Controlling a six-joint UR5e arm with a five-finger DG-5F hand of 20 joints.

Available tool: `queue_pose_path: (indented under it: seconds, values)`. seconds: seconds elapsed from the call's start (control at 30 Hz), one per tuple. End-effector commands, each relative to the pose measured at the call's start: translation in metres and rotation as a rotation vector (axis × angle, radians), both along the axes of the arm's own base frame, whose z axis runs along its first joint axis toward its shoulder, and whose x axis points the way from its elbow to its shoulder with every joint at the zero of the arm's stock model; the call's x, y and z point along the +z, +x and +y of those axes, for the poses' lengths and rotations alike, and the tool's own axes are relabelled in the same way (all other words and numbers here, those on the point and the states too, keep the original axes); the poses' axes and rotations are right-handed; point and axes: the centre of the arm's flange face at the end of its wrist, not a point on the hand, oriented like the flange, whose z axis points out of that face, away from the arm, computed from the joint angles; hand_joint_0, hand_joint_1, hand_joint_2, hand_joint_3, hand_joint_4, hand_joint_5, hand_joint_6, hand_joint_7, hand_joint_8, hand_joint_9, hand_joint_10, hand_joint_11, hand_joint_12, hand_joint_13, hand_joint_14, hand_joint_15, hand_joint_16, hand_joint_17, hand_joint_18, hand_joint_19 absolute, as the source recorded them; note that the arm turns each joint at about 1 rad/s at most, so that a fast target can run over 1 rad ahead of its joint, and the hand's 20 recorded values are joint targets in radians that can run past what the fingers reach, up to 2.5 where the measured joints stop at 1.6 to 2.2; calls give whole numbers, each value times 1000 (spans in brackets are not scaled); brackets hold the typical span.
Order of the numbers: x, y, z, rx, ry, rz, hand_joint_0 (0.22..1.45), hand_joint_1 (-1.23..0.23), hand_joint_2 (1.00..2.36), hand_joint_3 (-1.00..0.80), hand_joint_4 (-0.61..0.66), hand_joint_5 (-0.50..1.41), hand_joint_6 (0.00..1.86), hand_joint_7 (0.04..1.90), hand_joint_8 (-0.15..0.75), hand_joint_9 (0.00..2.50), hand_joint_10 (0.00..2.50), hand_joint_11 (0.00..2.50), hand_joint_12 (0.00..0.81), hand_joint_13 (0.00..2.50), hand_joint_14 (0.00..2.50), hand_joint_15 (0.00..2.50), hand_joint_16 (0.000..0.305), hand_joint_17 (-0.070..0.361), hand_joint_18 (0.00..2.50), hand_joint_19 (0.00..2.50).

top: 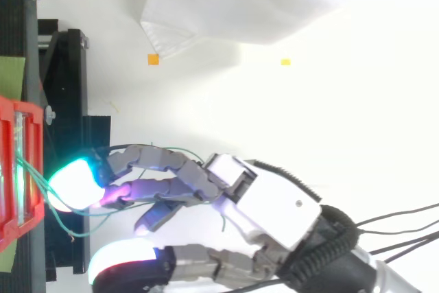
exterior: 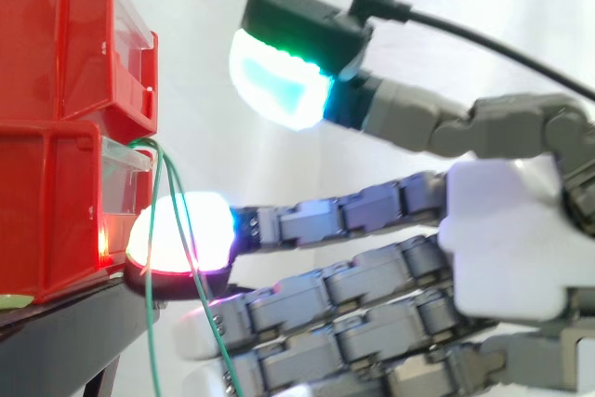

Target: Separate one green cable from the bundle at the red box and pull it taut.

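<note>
Thin green cables point(exterior: 154, 323) come out of the front of the lower red bin point(exterior: 46, 211) and hang down past the edge of the black stand point(exterior: 65, 323). My hand point(exterior: 511, 239) reaches in from the right with its fingers straight, and it is open. One fingertip point(exterior: 181, 234), glowing white and red, sits right at the bin's front with two cable strands crossing it. The thumb pad point(exterior: 279, 81) is held high above, well apart from the fingers. From above, the cables point(top: 65, 231) loop from the red bin point(top: 8, 169) around the fingertips of the hand point(top: 267, 200).
A second red bin point(exterior: 56, 34) is stacked on the lower one. The black stand point(top: 68, 87) runs along the left edge, with the white curtain behind. Two small orange and yellow markers point(top: 153, 60) lie on the white floor.
</note>
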Motion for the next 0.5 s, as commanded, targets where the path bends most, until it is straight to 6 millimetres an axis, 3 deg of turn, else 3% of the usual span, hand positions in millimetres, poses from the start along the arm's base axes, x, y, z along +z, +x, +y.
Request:
queue_pose_path:
  seconds: [0.0,0.13,0.47]
  values:
    - [-5,24,10,5,17,-30,407,-618,1000,-500,70,-242,502,686,344,651,8,305,420,579,12,375,93,210,871,512]
    - [-10,38,16,23,59,-62,408,-618,1000,-500,71,-241,502,686,346,652,11,304,419,579,14,375,93,210,869,515]
    - [-38,14,35,48,150,-28,408,-620,1000,-500,70,-241,502,685,346,652,9,308,419,582,12,374,93,209,862,514]
